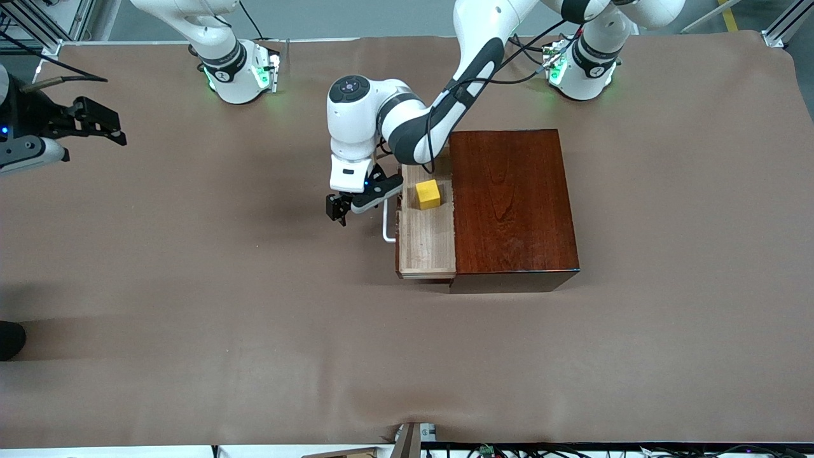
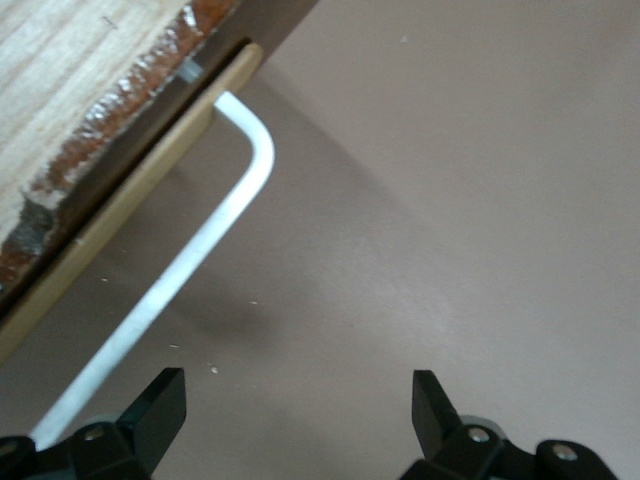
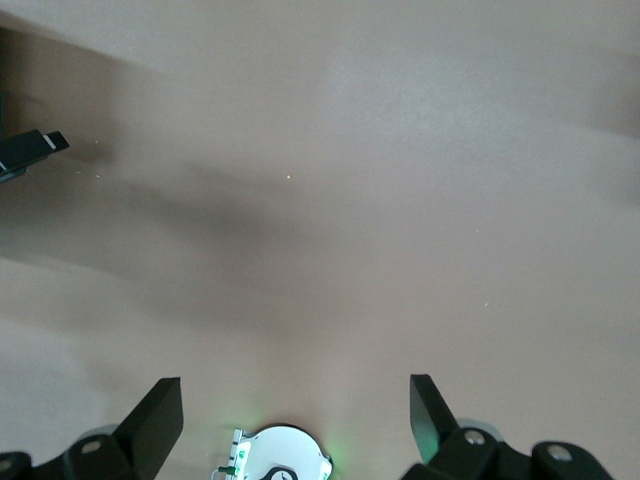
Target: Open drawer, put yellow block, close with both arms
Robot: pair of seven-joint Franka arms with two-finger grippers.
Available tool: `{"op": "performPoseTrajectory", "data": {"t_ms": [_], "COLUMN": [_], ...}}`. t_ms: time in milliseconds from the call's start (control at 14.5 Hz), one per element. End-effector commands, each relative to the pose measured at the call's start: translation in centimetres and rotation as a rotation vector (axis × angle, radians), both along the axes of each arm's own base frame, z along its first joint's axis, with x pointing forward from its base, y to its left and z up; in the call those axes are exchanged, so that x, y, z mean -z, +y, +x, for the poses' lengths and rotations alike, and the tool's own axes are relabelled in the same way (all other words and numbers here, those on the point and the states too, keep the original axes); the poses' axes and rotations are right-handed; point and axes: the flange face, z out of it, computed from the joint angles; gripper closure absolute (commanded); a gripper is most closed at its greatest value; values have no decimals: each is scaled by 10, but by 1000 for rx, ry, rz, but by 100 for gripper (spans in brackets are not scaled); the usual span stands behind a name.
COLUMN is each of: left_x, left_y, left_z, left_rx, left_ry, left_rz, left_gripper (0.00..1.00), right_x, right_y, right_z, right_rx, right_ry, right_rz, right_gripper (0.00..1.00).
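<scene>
The small bright yellow cube (image 1: 428, 194) already sat in the pale light-wood drawer (image 1: 426, 245), pulled out of the glossy dark mahogany box (image 1: 512, 203); only closing appeared left. The left gripper (image 1: 338, 210) hung spread and empty over the brown worktop (image 1: 191, 286), just beside the white U-shaped bar handle (image 2: 200, 250). The right gripper (image 1: 95, 121) waited, spread, at the right arm's end. The drawer's back part stayed hidden inside the box.

Left tool (image 1: 339, 210) open, lowered; right tool (image 1: 102, 124) open, waiting aside.
</scene>
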Motion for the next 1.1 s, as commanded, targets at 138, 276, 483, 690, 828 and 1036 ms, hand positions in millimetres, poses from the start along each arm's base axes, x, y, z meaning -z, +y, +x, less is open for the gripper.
{"op": "performPoseTrajectory", "data": {"t_ms": [138,276,483,690,828,1036], "left_x": [3,4,7,5,6,5], "left_y": [1,3,7,14,20,30], "left_z": [-1,-1,0,2,4,11], "left_rx": [-22,-28,-34,-51,-66,-91], "left_ry": [-3,6,12,31,46,54], "left_rz": [47,61,88,125,156,192], "left_gripper": [0,0,0,0,0,0], "right_x": [-1,-3,-5,-6,-6,-7], "right_y": [-7,-7,-19,-22,-19,-17], "right_z": [-8,-8,-7,-10,-10,-9], "right_rx": [-42,-42,-19,-13,-18,-21], "right_ry": [-18,-28,-42,-50,-71,-79], "right_rz": [-2,-2,-4,-5,-10,-10], "right_gripper": [0,0,0,0,0,0]}}
